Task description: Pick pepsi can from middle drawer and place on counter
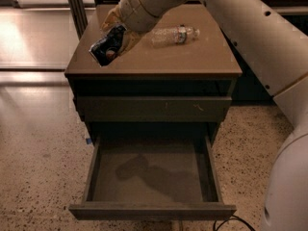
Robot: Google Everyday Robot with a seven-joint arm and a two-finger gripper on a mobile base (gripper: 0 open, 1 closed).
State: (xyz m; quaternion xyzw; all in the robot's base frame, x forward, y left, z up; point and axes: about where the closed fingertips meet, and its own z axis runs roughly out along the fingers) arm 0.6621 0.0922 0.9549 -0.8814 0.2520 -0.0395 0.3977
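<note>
Our gripper [114,41] holds the pepsi can [106,47] between its jaws in front of the counter [192,61]. A bottle [175,34] lies right of them; the middle drawer [149,177] stands open below.

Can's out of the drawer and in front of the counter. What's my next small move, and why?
Probably move it in over the counter first. The gripper holds the pepsi can tilted just short of the counter's front edge, not yet over the bare surface, the plastic bottle lying clear to one side. The middle drawer stands open below.

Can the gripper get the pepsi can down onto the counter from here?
Probably yes: the gripper, shut on the pepsi can, hangs just short of the counter's bare front-left part; the clear bottle lies well aside.
</note>
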